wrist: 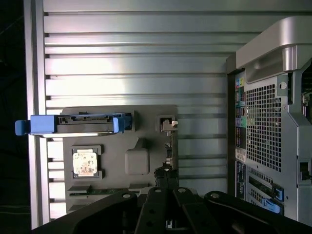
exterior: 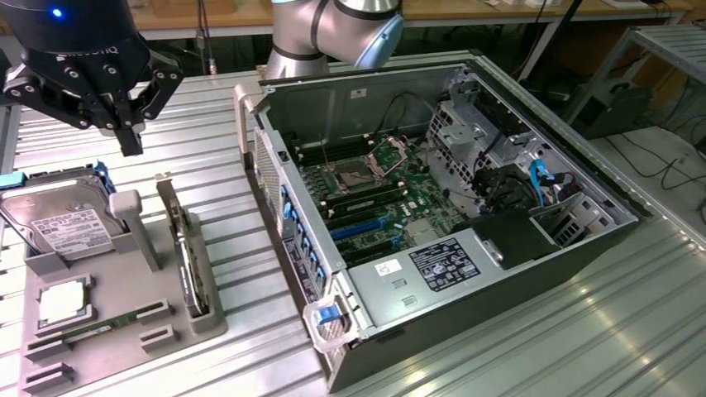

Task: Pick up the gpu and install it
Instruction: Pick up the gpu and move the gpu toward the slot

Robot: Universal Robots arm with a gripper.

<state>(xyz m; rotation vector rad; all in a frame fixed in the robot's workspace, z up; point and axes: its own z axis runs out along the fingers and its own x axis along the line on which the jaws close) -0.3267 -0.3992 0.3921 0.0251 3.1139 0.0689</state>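
Note:
The gpu [exterior: 185, 248] stands on edge in a slot of the grey holder tray [exterior: 116, 285], at the exterior view's left, its silver bracket end toward the back. My gripper [exterior: 129, 145] hangs high above the tray, roughly over the gpu, fingers shut and holding nothing. In the wrist view the gpu [wrist: 168, 146] appears edge-on as a thin strip just ahead of my shut gripper [wrist: 166, 181]. The open computer case [exterior: 464, 215] lies on its side to the right of the tray, its motherboard [exterior: 364, 194] exposed.
On the tray also sit a silver hard drive [exterior: 61, 219] in a blue caddy, a processor chip [exterior: 66, 302] and a RAM stick [exterior: 99, 327]. The case's rear panel [wrist: 265, 122] stands close beside the tray [wrist: 109, 146]. The table is ribbed metal [exterior: 551, 347].

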